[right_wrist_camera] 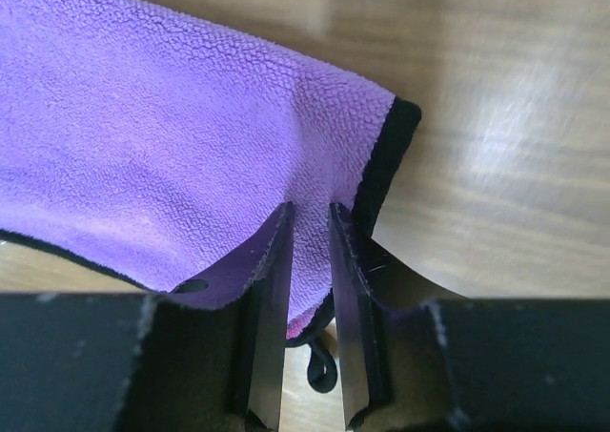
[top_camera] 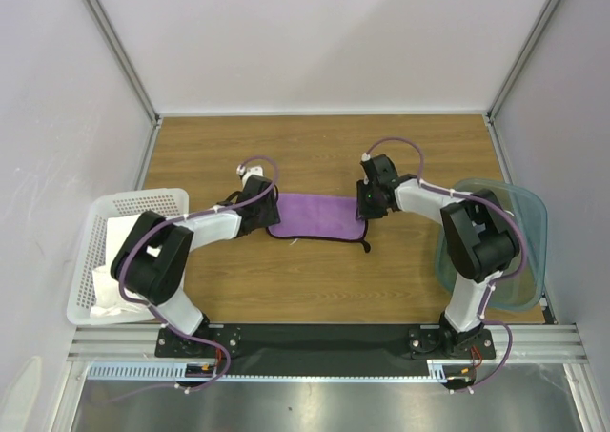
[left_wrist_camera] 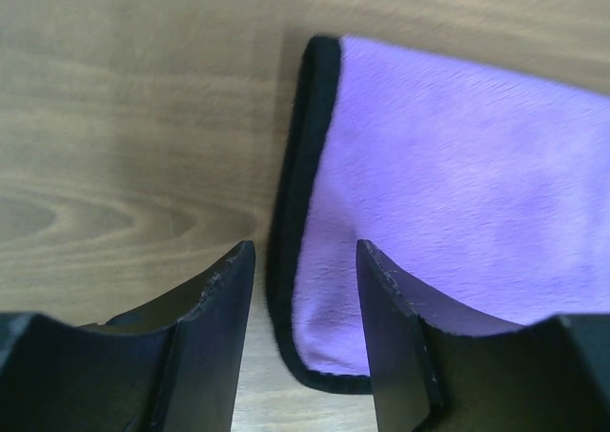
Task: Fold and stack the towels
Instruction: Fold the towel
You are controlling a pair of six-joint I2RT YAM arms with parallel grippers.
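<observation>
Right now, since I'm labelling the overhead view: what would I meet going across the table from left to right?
White basket → left gripper → purple towel → right gripper → teal bin.

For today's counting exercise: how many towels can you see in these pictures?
2. A purple towel lies spread mid-table; a white towel sits crumpled in the basket at left. Others may be hidden under it.
</observation>
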